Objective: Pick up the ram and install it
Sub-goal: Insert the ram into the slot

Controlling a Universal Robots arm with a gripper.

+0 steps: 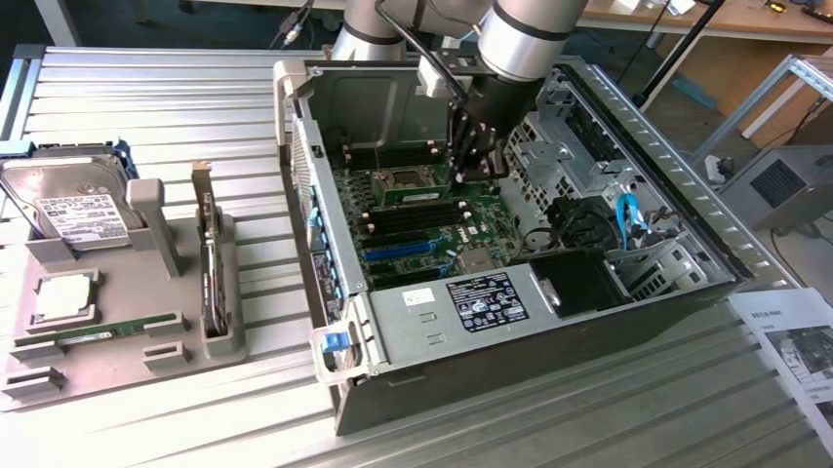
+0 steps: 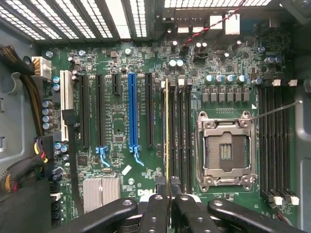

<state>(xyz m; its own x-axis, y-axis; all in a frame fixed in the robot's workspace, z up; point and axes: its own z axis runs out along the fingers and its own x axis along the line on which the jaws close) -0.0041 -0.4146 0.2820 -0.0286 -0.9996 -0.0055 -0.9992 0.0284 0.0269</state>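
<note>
Gripper (image 2: pixel 168 195) is down inside the open PC case (image 1: pixel 651 146), over the motherboard (image 2: pixel 116 121). Jaws are pinched narrow on the ram (image 2: pixel 167 136).

- Wrist view: the ram is edge-on, just a thin pale line running straight out from between the fingers (image 2: pixel 154 213). Chips and label are not visible at that angle.
- The ram lines up with the outermost of the black memory slots (image 2: pixel 182 131) directly under the hand. Can't tell if it's seated, touching, or just above the slot. The near end is covered by the fingers and the latch there is hidden.
- The CPU socket (image 2: pixel 224 150) is just beside the hand on one side, open, with bare contacts. A second bank of slots (image 2: pixel 274 136) sits beyond it.
- The blue slot (image 2: pixel 132 111) and black card slots are on the hand's other side. Further that way are a finned heatsink (image 2: pixel 101 189) and a cable bundle (image 2: pixel 19 170), which is partly cut off at the frame edge.
- Exterior view: the gripper (image 1: pixel 471 174) and arm leave most of the slot area in view, and the held ram shows as a green strip with a pale label.
- Well apart from the hand, outside the case, is a grey tray (image 1: pixel 170 356). It holds a hard drive (image 1: pixel 72 210), an upright card (image 1: pixel 209 263) and a spare green stick (image 1: pixel 101 332) lying flat
- A printed sheet (image 1: pixel 794 341) is on the far side of the case from the tray, cut off by the frame
</note>
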